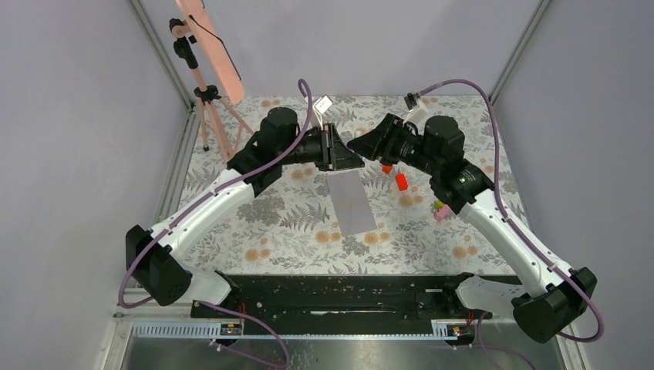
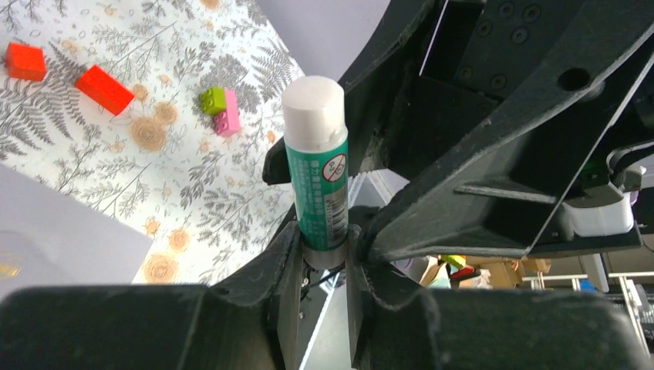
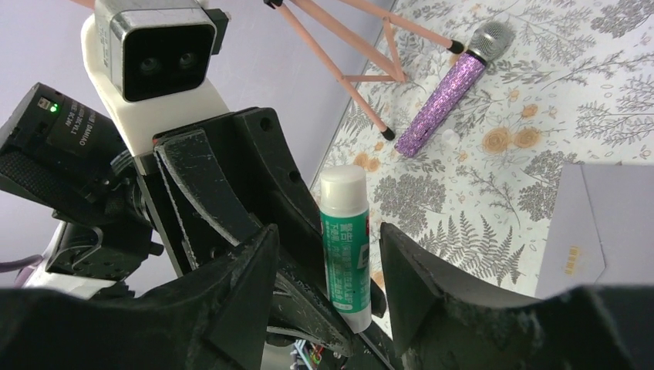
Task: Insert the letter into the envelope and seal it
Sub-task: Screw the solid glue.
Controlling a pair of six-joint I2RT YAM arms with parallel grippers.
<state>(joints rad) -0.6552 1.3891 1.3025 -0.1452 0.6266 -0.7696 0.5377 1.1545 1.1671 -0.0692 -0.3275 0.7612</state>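
The grey-lilac envelope (image 1: pixel 351 202) lies flat in the middle of the table, also seen in the left wrist view (image 2: pixel 62 231) and the right wrist view (image 3: pixel 601 223). The letter is out of view. Both grippers meet in the air just beyond the envelope's far end. My left gripper (image 2: pixel 324 247) is shut on the uncapped end of a green-and-white glue stick (image 2: pixel 316 154), which is held level with its white cap to the back. My right gripper (image 3: pixel 328 235) is open, its fingers standing either side of the glue stick (image 3: pixel 345 247) with a gap on each side.
Two red bricks (image 1: pixel 401 182) and a pink-and-green brick (image 1: pixel 441 210) lie right of the envelope. A pink tripod (image 1: pixel 208 100) stands at the back left, with a purple glitter microphone (image 3: pixel 451 85) lying near its feet. Grey walls enclose the table.
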